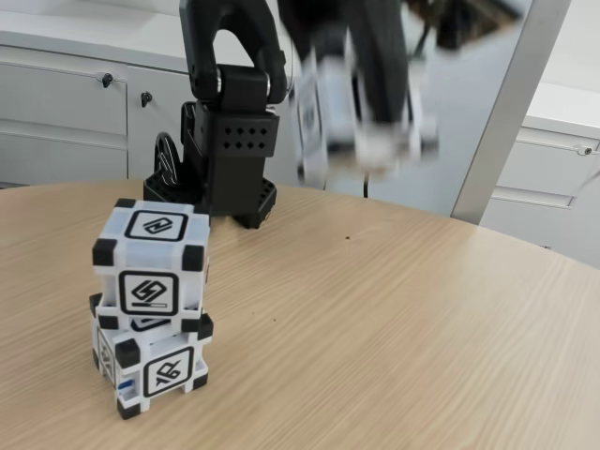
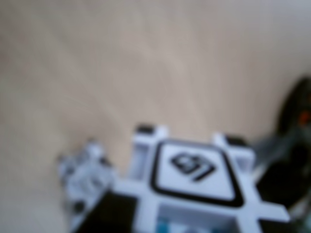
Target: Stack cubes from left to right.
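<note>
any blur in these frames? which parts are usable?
Fixed view: the two stacked cubes and the table are sharp; the hand with a third cube is motion-smeared. Wrist view: soft throughout, though the held cube glyph is still legible.

A: Any readable text or numbers?
B: None. I saw only black-framed line glyphs on the cubes (image 1: 150, 253), plus one blurred glyph on the cube (image 2: 194, 177) at my wrist.

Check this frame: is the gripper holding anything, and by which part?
A cube, apparently carried above the table; blur hides the gripper and where it holds.
</note>
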You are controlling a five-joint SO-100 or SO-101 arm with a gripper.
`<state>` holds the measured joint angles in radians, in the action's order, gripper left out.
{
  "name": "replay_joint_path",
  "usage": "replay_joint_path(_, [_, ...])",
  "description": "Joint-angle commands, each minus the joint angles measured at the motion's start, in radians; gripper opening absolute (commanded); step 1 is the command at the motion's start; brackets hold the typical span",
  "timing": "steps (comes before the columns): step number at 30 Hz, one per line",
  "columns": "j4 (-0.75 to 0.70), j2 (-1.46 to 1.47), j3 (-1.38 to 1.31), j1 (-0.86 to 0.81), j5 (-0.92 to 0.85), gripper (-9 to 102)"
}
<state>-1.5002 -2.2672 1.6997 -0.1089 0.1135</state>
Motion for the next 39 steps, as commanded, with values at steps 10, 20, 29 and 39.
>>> replay_joint_path(10, [-0.216,0.08,-0.454,-0.011,0.008,16])
replay_joint_path(20, [-0.209,0.41,-0.465,-0.239,-0.067,16])
replay_joint_path(29, [-0.209,0.436,-0.465,-0.356,-0.117,16])
replay_joint_path(39, [-0.218,0.514,-0.446,-0.394,-0.202,16])
